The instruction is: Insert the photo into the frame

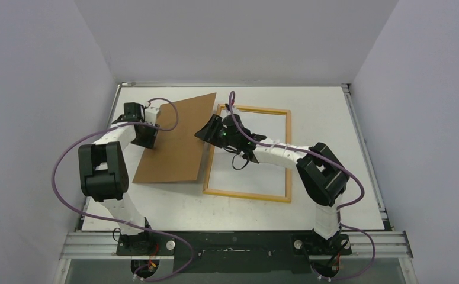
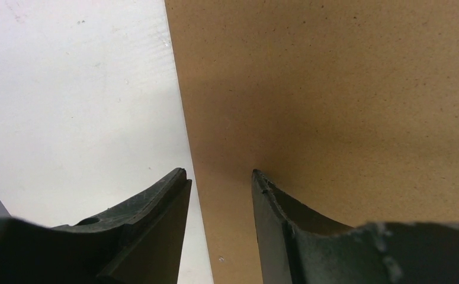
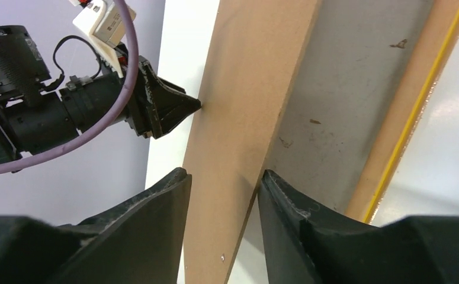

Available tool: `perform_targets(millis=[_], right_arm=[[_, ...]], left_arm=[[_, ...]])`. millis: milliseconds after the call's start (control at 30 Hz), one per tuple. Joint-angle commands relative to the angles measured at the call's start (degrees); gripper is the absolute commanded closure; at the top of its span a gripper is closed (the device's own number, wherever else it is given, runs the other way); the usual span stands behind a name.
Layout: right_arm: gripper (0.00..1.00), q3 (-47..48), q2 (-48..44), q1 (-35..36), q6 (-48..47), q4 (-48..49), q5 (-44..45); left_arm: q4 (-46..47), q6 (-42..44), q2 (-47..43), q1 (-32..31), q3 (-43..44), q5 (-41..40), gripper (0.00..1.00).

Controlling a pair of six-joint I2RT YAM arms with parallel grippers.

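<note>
The frame (image 1: 247,193) lay flat on the tabletop (image 1: 321,118), right of centre. It enclosed a white surface; whether this was the photo's reverse or bare tabletop could not be told. The brown fibreboard backing panel (image 1: 176,142) stood tilted, its right edge just left of the frame's left rail. The left hand (image 2: 218,174) was spread, with its tips at the panel's left edge. The right hand (image 3: 224,174) straddled the panel's right edge; clamped or loose could not be told.

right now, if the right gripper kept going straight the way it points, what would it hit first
The brown backing panel: its edge sits between the fingers of the right gripper. Beyond the panel, probably the left gripper, though depth is unclear.
</note>
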Motion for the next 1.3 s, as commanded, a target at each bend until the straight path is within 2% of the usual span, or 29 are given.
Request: perform_targets(millis=[0,67,133,267,333,367,467,533,600,633,733,867,967,1067,1267], right_arm=[[0.54,4.11,-0.09,2.92,0.68,3.77,-3.73],[0.57,4.51,1.59,2.93,1.73,4.31,-4.36],[0.66,4.52,2.91,2.93,2.90,5.16,-4.45],[0.93,5.71,5.02,2.98,4.54,5.98,-4.28],[0.95,6.74,4.65,2.81,3.97,4.29,-2.94],[0.95,7.20,4.16,2.65,3.49,3.42,-2.16],[0.95,9.91,1.78,1.95,1.56,-0.65,0.12],[0.95,12.63,0.04,1.72,0.39,-4.00,2.30],[0.95,15.73,-1.47,1.83,-0.31,-8.66,4.76],[0.95,17.95,-2.33,1.87,-0.54,-10.92,6.61],[0.95,20.43,-4.71,2.03,0.14,-13.99,9.93],[0.95,20.32,-8.60,2.17,2.18,-14.77,14.33],[0.95,20.62,-10.34,1.38,3.74,-12.57,15.14],[0.95,21.02,-11.44,0.54,5.75,-11.93,15.90],[0.95,17.60,-13.92,-0.88,11.69,-8.38,16.21]], left_arm=[[-3.41,-2.52,0.73,-0.62,-0.56,7.62,0.59],[-3.22,-2.48,0.66,-0.56,-0.92,7.92,0.59],[-3.20,-2.49,0.48,-0.50,-1.16,8.38,0.59],[-3.92,-2.36,-0.08,-0.23,-0.84,9.45,0.59],[-5.26,-2.32,-0.86,0.19,0.29,10.36,0.58],[-6.22,-2.31,-1.38,0.57,1.96,10.88,0.55],[-12.48,-2.48,-3.48,2.67,10.50,14.27,0.32],[-17.14,-1.94,-5.33,3.84,18.48,16.54,0.16],[-21.80,0.20,-7.53,4.22,26.95,19.25,0.09],[-23.53,1.67,-8.81,4.12,30.43,20.58,0.00],[-25.28,6.78,-14.72,3.00,35.84,25.78,0.04],[-25.56,14.74,-27.46,1.41,30.37,31.15,0.04],[-25.61,19.72,-38.08,0.40,19.98,32.54,0.04],[-23.29,20.12,-47.77,0.19,11.15,32.06,0.04],[-25.73,24.47,-58.77,-3.31,-0.02,31.19,0.04]])
